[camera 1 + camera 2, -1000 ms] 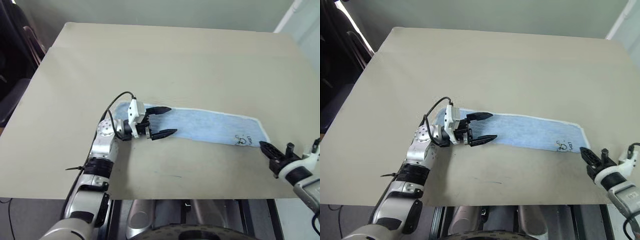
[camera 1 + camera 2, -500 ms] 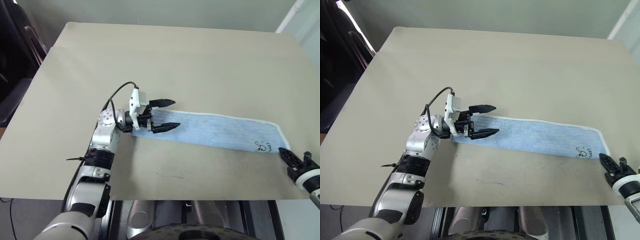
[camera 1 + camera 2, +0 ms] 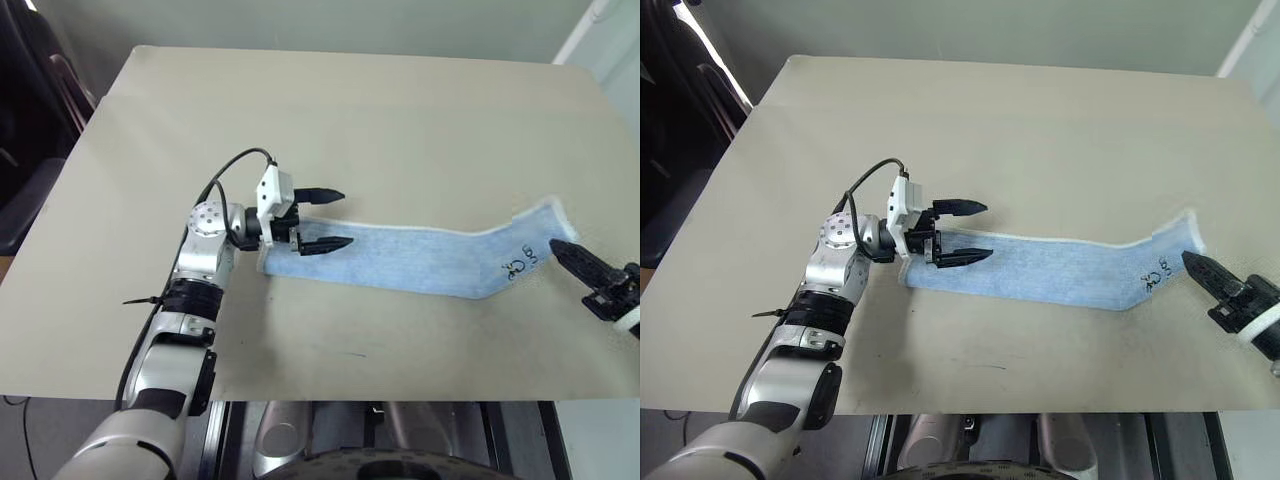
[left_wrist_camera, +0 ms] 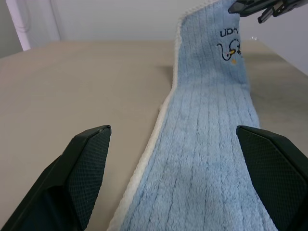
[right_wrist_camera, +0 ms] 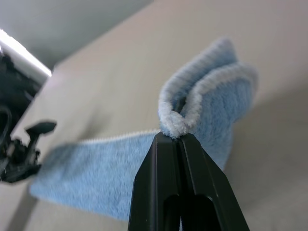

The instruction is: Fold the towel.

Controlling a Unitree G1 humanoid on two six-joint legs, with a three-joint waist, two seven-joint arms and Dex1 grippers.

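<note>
The light blue towel (image 3: 400, 258) lies as a long narrow strip across the tan table (image 3: 350, 120). Its right end, with the dark embroidered mark (image 3: 516, 263), curves up off the surface. My right gripper (image 3: 556, 246) is shut on the whitish hem of that raised end; in the right wrist view the pinched hem sits at the gripper (image 5: 177, 137). My left gripper (image 3: 345, 217) hovers level over the towel's left end, open, with nothing between its fingers. In the left wrist view the towel (image 4: 207, 144) runs away between the wide-set fingers (image 4: 89, 163) toward the right gripper (image 4: 255, 6).
The table's front edge (image 3: 380, 398) runs close below the towel. Bare tabletop stretches behind the strip. A dark chair (image 3: 30, 120) stands off the table's left side. A black cable (image 3: 225, 175) loops over my left wrist.
My right gripper has risen with the towel's right end, lifting it off the table and bending it upward. The left gripper stays open over the left end.
</note>
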